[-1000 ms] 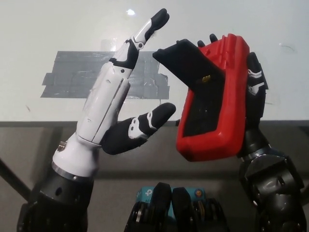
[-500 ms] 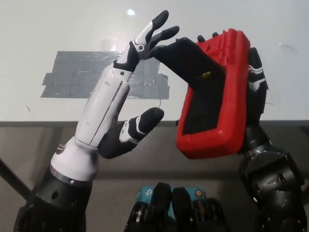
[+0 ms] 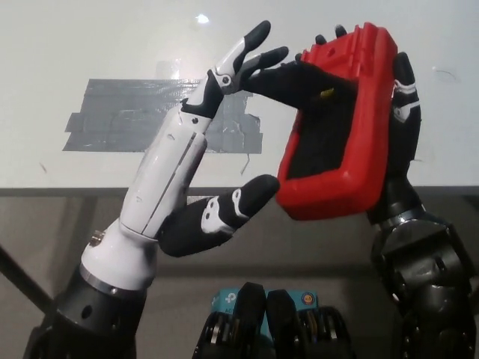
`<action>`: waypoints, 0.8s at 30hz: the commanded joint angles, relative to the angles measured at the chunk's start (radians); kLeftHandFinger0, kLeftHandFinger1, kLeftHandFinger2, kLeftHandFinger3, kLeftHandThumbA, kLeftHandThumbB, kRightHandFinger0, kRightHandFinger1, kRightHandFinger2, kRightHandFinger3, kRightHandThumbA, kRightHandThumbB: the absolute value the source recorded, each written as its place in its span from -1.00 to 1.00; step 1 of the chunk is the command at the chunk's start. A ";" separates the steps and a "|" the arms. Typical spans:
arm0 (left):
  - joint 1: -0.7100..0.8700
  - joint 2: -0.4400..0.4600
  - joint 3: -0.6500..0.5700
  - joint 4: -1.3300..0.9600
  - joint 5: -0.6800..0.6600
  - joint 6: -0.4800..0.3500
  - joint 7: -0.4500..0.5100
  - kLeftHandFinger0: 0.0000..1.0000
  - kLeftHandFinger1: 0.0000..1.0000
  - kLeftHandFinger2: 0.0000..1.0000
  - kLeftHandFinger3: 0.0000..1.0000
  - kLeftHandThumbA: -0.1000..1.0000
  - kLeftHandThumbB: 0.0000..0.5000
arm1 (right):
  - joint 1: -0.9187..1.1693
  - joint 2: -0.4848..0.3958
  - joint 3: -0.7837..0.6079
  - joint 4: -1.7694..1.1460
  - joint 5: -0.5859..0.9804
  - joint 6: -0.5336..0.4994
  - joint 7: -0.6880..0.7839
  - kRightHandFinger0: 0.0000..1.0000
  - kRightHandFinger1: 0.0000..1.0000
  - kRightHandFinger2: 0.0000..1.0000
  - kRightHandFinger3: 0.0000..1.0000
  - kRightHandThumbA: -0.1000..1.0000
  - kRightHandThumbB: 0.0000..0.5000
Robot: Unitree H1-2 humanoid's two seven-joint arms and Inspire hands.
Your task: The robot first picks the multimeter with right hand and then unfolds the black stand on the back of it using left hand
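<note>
Above tabletop [image 3: 90,45], red multimeter [image 3: 340,127] clamped in right robot hand [image 3: 400,127], back exposed; black stand [image 3: 296,78] touched by spread fingertips [image 3: 258,56] of left robot hand [image 3: 187,164].

Probably a lab or workshop: a plain white table [image 3: 90,45] patched with grey duct tape [image 3: 127,116].

The multimeter [image 3: 340,127] hides most of the right hand [image 3: 400,112].

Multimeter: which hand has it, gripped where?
The right hand holds the red multimeter from behind, fingers wrapping its right and top edges. The left hand only touches the black stand with its fingertips.
</note>
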 commanded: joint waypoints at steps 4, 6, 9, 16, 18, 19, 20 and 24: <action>0.009 -0.016 -0.022 -0.020 -0.034 -0.048 0.002 0.85 0.71 0.79 1.00 0.81 -0.08 | -0.089 0.083 -0.031 -0.088 0.092 -0.049 -0.184 -1.00 -0.91 0.34 1.00 -1.00 -0.52; 0.021 -0.022 -0.028 -0.012 -0.046 -0.072 0.010 0.91 0.72 0.78 1.00 0.75 -0.11 | -0.103 0.103 -0.040 -0.106 0.088 -0.060 -0.241 -1.00 -0.74 0.51 1.00 -1.00 -0.53; 0.032 -0.029 -0.036 -0.010 -0.042 -0.081 0.011 0.93 0.74 0.80 1.00 0.75 -0.06 | -0.115 0.120 -0.049 -0.122 0.099 -0.063 -0.294 -1.00 -0.42 0.61 1.00 -1.00 -0.56; 0.064 -0.031 -0.059 -0.005 0.015 -0.112 0.012 0.86 0.66 0.75 1.00 0.84 0.02 | -0.143 0.139 -0.045 -0.135 0.045 -0.076 -0.351 -1.00 -0.15 0.55 1.00 -1.00 -0.74; 0.074 -0.031 -0.063 0.002 0.009 -0.129 0.015 0.89 0.66 0.73 1.00 0.83 0.01 | -0.150 0.141 -0.044 -0.132 0.055 -0.079 -0.355 -1.00 -0.16 0.54 1.00 -1.00 -0.77; 0.078 -0.032 -0.065 0.004 0.005 -0.133 0.015 0.91 0.69 0.74 1.00 0.80 -0.02 | -0.151 0.142 -0.044 -0.133 0.059 -0.081 -0.358 -1.00 -0.16 0.54 1.00 -1.00 -0.79; 0.086 -0.033 -0.069 0.008 -0.001 -0.143 0.016 0.91 0.71 0.76 1.00 0.79 -0.04 | -0.156 0.147 -0.046 -0.135 0.064 -0.090 -0.368 -1.00 -0.17 0.55 1.00 -1.00 -0.79; 0.103 -0.038 -0.080 0.012 -0.003 -0.165 0.019 0.89 0.79 0.89 1.00 0.78 -0.09 | -0.166 0.146 -0.045 -0.141 0.074 -0.095 -0.392 -1.00 -0.19 0.52 1.00 -1.00 -0.80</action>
